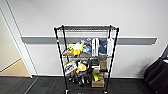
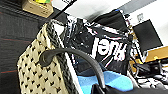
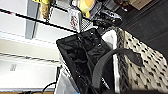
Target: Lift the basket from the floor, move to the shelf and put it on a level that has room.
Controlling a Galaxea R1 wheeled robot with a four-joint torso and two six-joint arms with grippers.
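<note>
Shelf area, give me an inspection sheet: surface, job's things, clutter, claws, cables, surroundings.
Surface: dark grey carpet floor.
Job's things: black wire shelf against the wall; its top level looks bare. The cream woven basket with black braided rim shows close in both wrist views, black bag material inside.
Clutter: yellow plush toys and white boxes on the middle tier; cardboard box lower down.
Claws: fingers cannot be made out.
Cables: nothing seen near the shelf.
Surroundings: white wall with grey rail; doorway at left; monitor.
</note>
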